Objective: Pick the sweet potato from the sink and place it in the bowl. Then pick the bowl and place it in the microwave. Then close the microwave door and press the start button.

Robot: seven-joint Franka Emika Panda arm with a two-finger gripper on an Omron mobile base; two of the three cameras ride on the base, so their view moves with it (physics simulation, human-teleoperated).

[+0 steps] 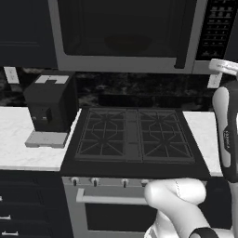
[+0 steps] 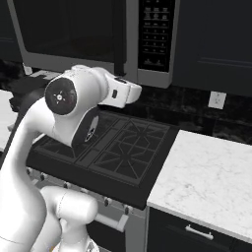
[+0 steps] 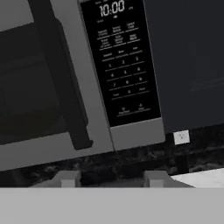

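Hand view reads the microwave [image 3: 87, 87] panel's 10:00 — left base view shows a coffee machine.

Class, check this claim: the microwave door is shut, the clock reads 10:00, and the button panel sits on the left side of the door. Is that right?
One detail is wrong. The button panel sits on the right side of the microwave door, not the left. The hand view shows it, with the door shut and the clock reading 10:00 at the panel's top.

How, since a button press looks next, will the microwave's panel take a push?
Probably stiff: the button panel looks flat and flush, so expect little give. The microwave seems built in among cabinets, so it likely won't shift.
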